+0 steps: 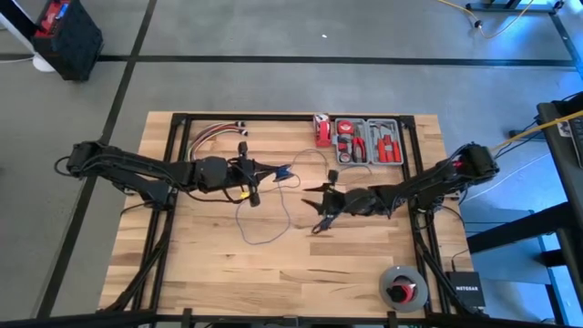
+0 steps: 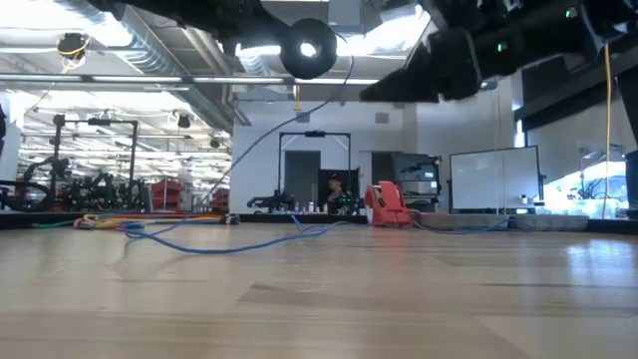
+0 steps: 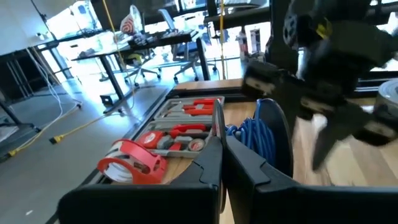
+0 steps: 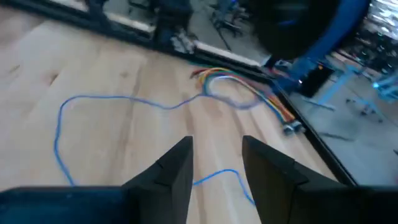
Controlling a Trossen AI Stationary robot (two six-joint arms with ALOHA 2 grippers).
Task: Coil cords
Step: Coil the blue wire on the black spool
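Two pincers hang over the wooden desk (image 1: pixel 209 273), and we place everything by the red tool tray (image 1: pixel 368 142) at its far edge. We see the left pincer (image 1: pixel 278 171) out to the tray's left and nearer the desk's middle, clenched on a small wound bundle of the blue cord (image 1: pixel 283 170). In its wrist view that bundle (image 3: pixel 256 138) sits right past the closed fingers (image 3: pixel 211 158), with the tray (image 3: pixel 180 124) beyond.

From the bundle the rest of the cord (image 1: pixel 261 235) trails down in a loose loop on the bare wood, on the near side of the tray, between the two pincers. We find the right pincer (image 1: pixel 321 206) just below the tray, released, fingers spread with nothing in them. Its wrist view shows the loop (image 4: pixel 112 106) lying ahead of those parted fingers (image 4: pixel 171 168), apart from them, and the red, yellow and white wire bundle (image 4: pixel 242 90) farther off near the desk's edge.
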